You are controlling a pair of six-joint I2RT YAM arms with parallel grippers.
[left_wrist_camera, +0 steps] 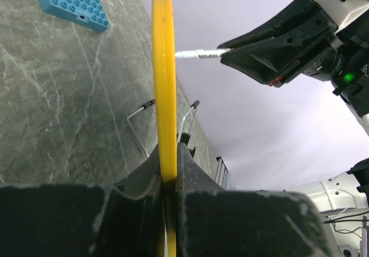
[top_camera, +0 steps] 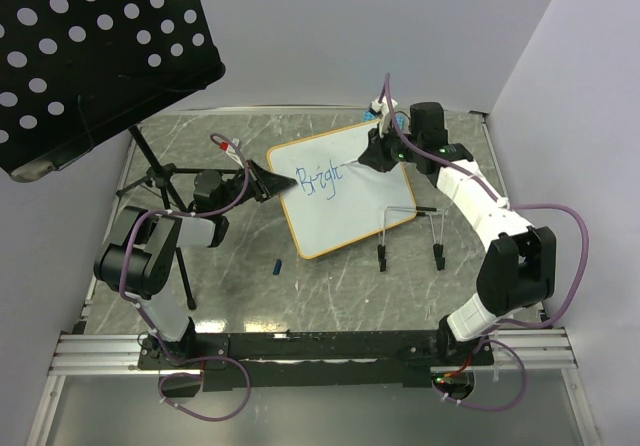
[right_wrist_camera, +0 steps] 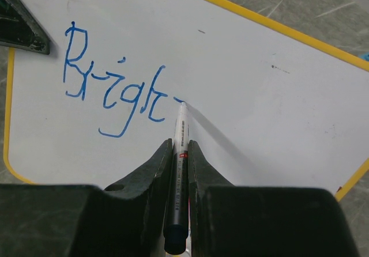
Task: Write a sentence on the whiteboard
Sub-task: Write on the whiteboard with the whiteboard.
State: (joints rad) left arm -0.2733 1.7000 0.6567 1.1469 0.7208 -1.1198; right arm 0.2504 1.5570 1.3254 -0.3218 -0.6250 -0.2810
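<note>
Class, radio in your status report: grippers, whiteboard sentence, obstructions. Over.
Left gripper shut on whiteboard rim. Right gripper shut on marker, tip at board. Sentence reads only "Bright". Nothing blocking.

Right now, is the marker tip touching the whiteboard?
Touching. The right wrist view shows the marker tip resting on the whiteboard at the end of the blue writing, and the marker's shadow runs right into the tip with no gap.
</note>
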